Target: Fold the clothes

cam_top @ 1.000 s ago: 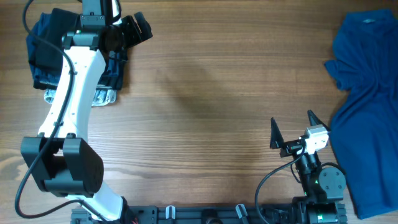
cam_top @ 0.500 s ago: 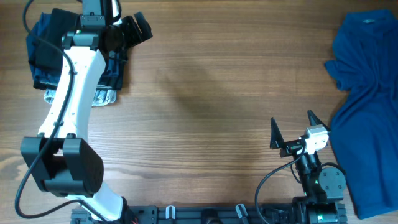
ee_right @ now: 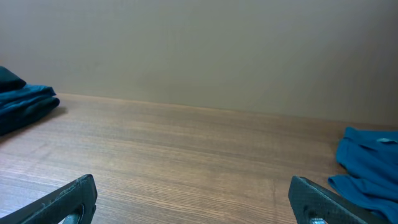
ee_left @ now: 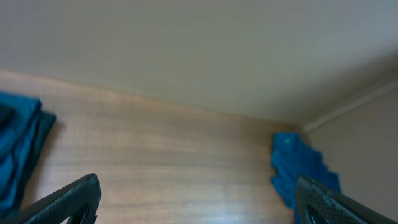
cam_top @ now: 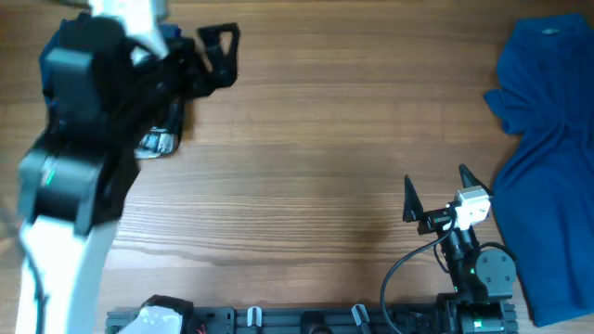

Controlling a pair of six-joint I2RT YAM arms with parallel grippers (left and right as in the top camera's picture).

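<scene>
The clothes lie in two places. A bright blue shirt (cam_top: pixel 548 139) is spread loosely at the table's right edge, and it also shows as the blue shirt (ee_left: pixel 295 162) and the blue shirt (ee_right: pixel 370 162) in the wrist views. A folded pile of dark and blue garments (cam_top: pixel 56 104) sits at the far left, largely hidden under my left arm; the same pile (ee_right: pixel 22 102) shows far left in the right wrist view. My left gripper (cam_top: pixel 225 54) hovers just right of the pile, open and empty. My right gripper (cam_top: pixel 436 184) stands open near the front edge, left of the blue shirt, holding nothing.
A pale patterned piece of cloth (cam_top: pixel 156 143) pokes out beneath the pile. Bare wooden table (cam_top: pixel 325 139) stretches between the pile and the blue shirt. The arms' black base rail (cam_top: pixel 306 320) runs along the front edge. A plain wall (ee_right: pixel 199 50) stands behind the table.
My left arm has swung and now looks large and blurred over the left pile; its gripper has risen well up. The right arm and the blue shirt have not moved.
</scene>
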